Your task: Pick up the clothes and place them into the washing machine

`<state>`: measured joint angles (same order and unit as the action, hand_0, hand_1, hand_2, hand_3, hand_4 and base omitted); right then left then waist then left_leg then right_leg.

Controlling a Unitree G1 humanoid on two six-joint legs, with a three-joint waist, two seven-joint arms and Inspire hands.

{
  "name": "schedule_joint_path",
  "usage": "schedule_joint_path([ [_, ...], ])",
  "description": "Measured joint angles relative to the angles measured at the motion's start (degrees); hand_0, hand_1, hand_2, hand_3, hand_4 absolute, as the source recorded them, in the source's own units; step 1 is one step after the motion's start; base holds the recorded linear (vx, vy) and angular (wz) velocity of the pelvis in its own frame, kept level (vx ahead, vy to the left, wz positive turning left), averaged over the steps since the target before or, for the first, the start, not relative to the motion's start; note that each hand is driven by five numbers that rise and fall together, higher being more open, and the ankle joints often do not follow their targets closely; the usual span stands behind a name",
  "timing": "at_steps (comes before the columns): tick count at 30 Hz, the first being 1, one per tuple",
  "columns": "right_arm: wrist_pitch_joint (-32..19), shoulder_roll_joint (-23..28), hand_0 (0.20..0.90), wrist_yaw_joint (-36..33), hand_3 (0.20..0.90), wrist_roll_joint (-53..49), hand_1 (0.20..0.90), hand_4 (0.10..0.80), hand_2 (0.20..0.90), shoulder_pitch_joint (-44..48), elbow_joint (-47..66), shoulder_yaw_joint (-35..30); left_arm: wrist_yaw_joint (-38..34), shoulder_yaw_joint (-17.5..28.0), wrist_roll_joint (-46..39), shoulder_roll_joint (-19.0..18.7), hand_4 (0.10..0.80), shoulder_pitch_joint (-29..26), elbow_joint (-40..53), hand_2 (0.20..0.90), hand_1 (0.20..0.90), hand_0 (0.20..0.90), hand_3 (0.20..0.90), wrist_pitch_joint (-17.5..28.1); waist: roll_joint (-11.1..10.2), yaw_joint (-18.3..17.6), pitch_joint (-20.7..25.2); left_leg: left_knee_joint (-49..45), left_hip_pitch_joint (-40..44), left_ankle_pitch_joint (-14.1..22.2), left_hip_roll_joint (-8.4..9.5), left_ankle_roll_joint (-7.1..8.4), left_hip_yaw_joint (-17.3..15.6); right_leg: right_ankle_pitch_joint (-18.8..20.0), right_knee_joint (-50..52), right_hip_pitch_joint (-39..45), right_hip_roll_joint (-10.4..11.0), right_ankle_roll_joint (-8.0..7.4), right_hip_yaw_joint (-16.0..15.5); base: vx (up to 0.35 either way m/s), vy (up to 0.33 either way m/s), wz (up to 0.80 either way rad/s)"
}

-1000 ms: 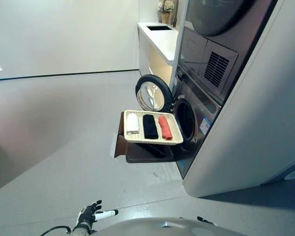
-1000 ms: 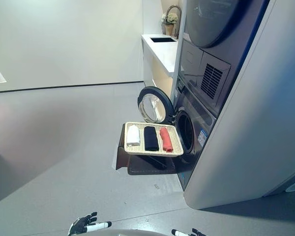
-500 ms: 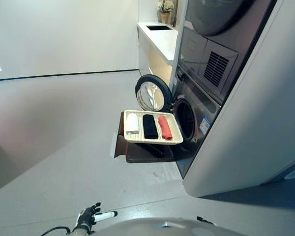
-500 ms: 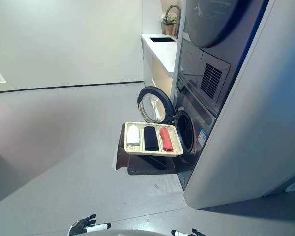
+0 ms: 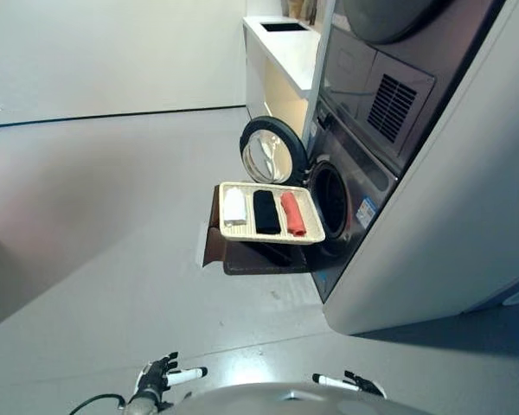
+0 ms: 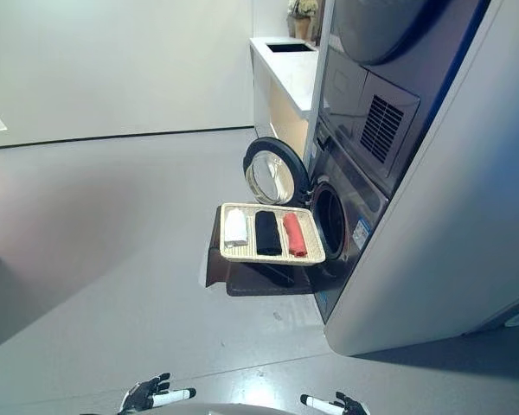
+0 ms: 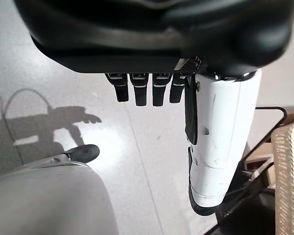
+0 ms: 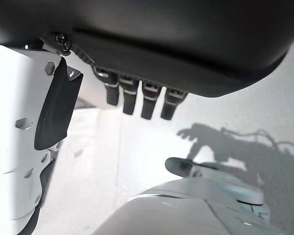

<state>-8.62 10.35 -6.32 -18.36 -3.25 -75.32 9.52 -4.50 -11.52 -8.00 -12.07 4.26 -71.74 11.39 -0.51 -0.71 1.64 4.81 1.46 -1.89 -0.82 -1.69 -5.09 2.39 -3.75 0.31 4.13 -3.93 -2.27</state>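
A shallow wicker basket (image 5: 227, 230) rests on a low dark brown box (image 5: 255, 258) beside the washing machine (image 5: 363, 186). Its round door (image 5: 272, 154) stands open and the drum opening (image 5: 332, 201) is dark. In the basket lie a folded white cloth (image 5: 234, 207), a black one (image 5: 265, 211) and a red one (image 5: 292, 213), side by side. My left hand (image 5: 156, 378) and right hand (image 5: 356, 381) hang low near my body, far from the basket, both open and holding nothing. The left wrist view shows straight fingers (image 7: 144, 90) and the basket's rim (image 7: 285, 171).
A second machine (image 5: 389, 86) is stacked above the washer. A white counter with a sink (image 5: 287, 47) stands beyond the door against the wall. Grey floor (image 5: 112, 225) stretches between me and the basket.
The whole picture has shifted, so the camera has moved a little; more of my right hand shows at the bottom edge. The basket and clothes have not moved.
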Motion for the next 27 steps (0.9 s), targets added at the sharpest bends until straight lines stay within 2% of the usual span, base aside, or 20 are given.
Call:
schedule_joint_path([
  [3,-0.01,0.16,0.900,-0.18,0.900,-0.04,0.900,0.800,0.900,2.27,-0.42,-0.09,-0.53,-0.43,-0.93,0.15,0.800,-1.87,-0.09,0.900,0.900,0.900,0.900,-0.02,0.05,0.12,-1.61,-0.20,-0.30,0.09,0.18,-0.18,-0.12,-1.69,3.67,-2.04,0.22,-0.43,0.17,0.137,0.122,-0.02],
  [5,-0.01,0.16,0.900,-0.22,0.900,-0.15,0.900,0.800,0.900,2.96,-0.34,-0.66,-0.50,-0.46,-1.02,0.19,0.800,-2.78,-0.07,0.900,0.900,0.900,0.900,-0.02,-0.28,0.04,-2.49,-0.20,0.06,0.36,0.69,-0.87,0.39,-3.35,7.16,-3.27,0.67,-0.57,0.08,0.169,0.120,0.07],
  [7,-0.06,0.34,0.900,-0.24,0.900,-0.75,0.900,0.800,0.900,3.36,-0.42,-0.75,-0.47,-0.48,-1.07,0.24,0.800,-4.15,-0.15,0.900,0.900,0.900,0.900,-0.17,-0.92,-0.25,-3.71,-0.18,0.83,0.91,1.89,-2.05,2.18,-6.62,15.02,-5.12,1.72,-1.45,-0.18,0.156,0.097,0.18],
  [9,-0.10,0.71,0.900,-0.18,0.900,-1.79,0.900,0.800,0.900,4.09,-0.31,-0.70,-0.43,-0.57,-1.15,0.43,0.800,-5.73,-0.25,0.900,0.900,0.900,0.900,-0.31,0.49,-1.02,-5.73,0.04,2.57,1.05,1.35,-3.23,4.16,-6.92,27.89,-10.46,1.99,-2.83,-0.16,0.172,0.048,0.17],
  [11,-0.04,0.49,0.900,-0.04,0.900,-1.86,0.900,0.800,0.900,4.00,-0.36,-0.58,-0.58,-0.42,-1.16,-0.03,0.800,-5.85,-0.25,0.900,0.900,0.900,0.900,-0.27,0.68,-1.91,-5.72,-0.22,2.42,1.35,1.74,-3.95,5.30,-7.42,31.25,-13.11,2.42,-2.51,0.08,0.269,-0.028,0.29],
  [13,-0.02,0.50,0.900,-0.07,0.900,-1.84,0.900,0.800,0.900,3.96,-0.51,-0.53,-0.75,-0.45,-1.19,-0.23,0.800,-6.20,-0.79,0.900,0.900,0.900,0.900,-0.37,0.64,-2.57,-5.72,-0.46,2.82,2.41,1.77,-4.75,7.05,-7.34,27.50,-15.30,1.93,-2.28,-0.58,0.452,-0.123,0.22],
  [15,-0.19,0.65,0.900,-0.12,0.900,-1.85,0.900,0.800,0.900,4.53,-0.45,-0.64,-0.87,-0.28,-1.19,-0.06,0.800,-6.95,-2.15,0.900,0.900,0.900,0.900,-0.46,0.71,-3.87,-5.85,-1.31,1.74,2.88,1.54,-4.72,9.03,-6.30,17.97,-15.30,1.83,-3.10,-1.14,0.365,-0.108,0.30],
  [16,-0.01,0.65,0.900,-0.20,0.900,-1.95,0.900,0.800,0.900,4.55,-0.45,-0.99,-0.85,-0.18,-1.19,0.15,0.800,-7.53,-3.09,0.900,0.900,0.900,0.900,-0.48,0.52,-4.74,-6.02,-2.03,1.16,3.67,1.49,-4.13,9.84,-4.36,13.01,-17.00,2.74,-4.69,-1.54,0.259,-0.059,0.39],
  [17,-0.05,0.56,0.900,-0.24,0.900,-2.35,0.900,0.800,0.900,4.74,-0.45,-1.32,-0.82,0.12,-1.19,0.23,0.800,-7.58,-3.56,0.900,0.900,0.900,0.900,-0.50,0.60,-5.48,-6.53,-2.38,1.38,4.52,1.35,-3.34,10.27,-2.69,8.15,-17.50,3.47,-5.59,-2.02,0.344,-0.106,0.36],
  [18,-0.02,0.39,0.900,-0.23,0.900,-2.34,0.900,0.800,0.900,5.33,-0.98,-1.63,-0.94,0.27,-1.21,0.53,0.800,-7.56,-4.56,0.900,0.900,0.900,0.900,-0.55,0.17,-5.71,-6.18,-2.90,1.26,5.60,0.74,-2.00,10.43,-1.40,5.23,-17.72,3.95,-5.85,-2.16,0.315,-0.107,0.41],
  [20,0.00,-0.15,0.900,-0.26,0.900,-2.31,0.900,0.800,0.900,4.86,-0.92,-1.87,-1.04,0.12,-1.23,0.42,0.800,-6.64,-4.88,0.900,0.900,0.900,0.900,-0.58,-0.54,-6.49,-5.38,-0.91,3.52,7.19,-0.70,0.76,12.97,-2.46,6.12,-17.09,4.04,-6.14,-2.90,0.343,-0.161,0.51],
  [21,0.04,-0.12,0.900,-0.26,0.900,-2.28,0.900,0.800,0.900,4.32,-1.12,-2.02,-1.19,0.07,-1.33,0.80,0.800,-6.41,-4.93,0.900,0.900,0.900,0.900,-0.82,-0.03,-6.86,-4.80,0.31,5.05,7.75,-2.81,1.64,14.41,0.09,7.17,-16.44,2.65,-5.14,-2.85,0.482,-0.267,0.80],
  [22,-0.04,0.20,0.900,-0.27,0.900,-2.28,0.900,0.800,0.900,3.88,-1.69,-2.07,-1.27,0.04,-1.50,1.64,0.800,-5.81,-4.99,0.900,0.900,0.900,0.900,-0.98,1.90,-8.03,-3.51,0.17,5.50,8.91,-5.78,3.76,15.81,0.31,7.49,-15.34,-0.53,-4.58,-2.27,0.362,-0.202,0.88],
  [23,0.03,0.73,0.900,-0.30,0.900,-2.29,0.900,0.800,0.900,3.58,-2.02,-1.89,-1.27,-0.06,-1.54,2.48,0.800,-5.83,-4.96,0.900,0.900,0.900,0.900,-0.96,2.68,-8.27,-3.02,-3.80,5.50,9.92,-6.69,5.27,16.14,0.76,7.62,-14.53,-2.72,-2.80,-0.62,0.361,-0.230,0.73],
  [24,-0.03,1.63,0.900,-0.30,0.900,-2.29,0.900,0.800,0.900,3.75,-2.09,-1.38,-1.24,-0.32,-1.59,3.48,0.800,-5.70,-4.92,0.900,0.900,0.900,0.900,-0.91,2.68,-7.79,-2.46,-8.86,5.44,12.85,-6.26,6.98,15.94,1.57,7.28,-13.41,-3.71,0.11,0.27,0.228,-0.146,0.28],
  [25,-0.05,2.12,0.900,-0.27,0.900,-2.27,0.900,0.800,0.900,3.84,-2.07,-0.98,-1.18,-0.50,-1.60,3.86,0.800,-5.58,-4.92,0.900,0.900,0.900,0.900,-0.89,2.58,-7.74,-2.13,-9.80,5.81,13.03,-5.87,7.10,15.91,2.30,7.30,-13.18,-3.85,1.37,-0.03,0.309,-0.220,0.12],
  [26,-0.17,3.25,0.900,-0.28,0.900,-2.29,0.900,0.800,0.900,4.93,-0.87,-1.28,-1.18,-0.69,-1.87,4.81,0.800,-5.92,-4.81,0.900,0.900,0.900,0.900,-0.96,3.59,-7.87,-1.57,-13.71,5.00,12.74,-5.94,6.84,15.59,1.44,7.31,-11.53,-5.20,3.72,-0.42,0.299,-0.221,0.13],
  [27,-0.13,3.30,0.900,-0.37,0.900,-2.31,0.900,0.800,0.900,4.48,-0.72,-1.23,-1.18,-0.87,-2.04,4.97,0.800,-6.32,-4.80,0.900,0.900,0.900,0.900,-0.90,3.00,-8.29,-1.62,-17.26,3.74,13.33,-5.85,7.72,15.60,2.09,6.66,-10.97,-4.94,3.72,-0.30,0.363,-0.337,-0.08],
])
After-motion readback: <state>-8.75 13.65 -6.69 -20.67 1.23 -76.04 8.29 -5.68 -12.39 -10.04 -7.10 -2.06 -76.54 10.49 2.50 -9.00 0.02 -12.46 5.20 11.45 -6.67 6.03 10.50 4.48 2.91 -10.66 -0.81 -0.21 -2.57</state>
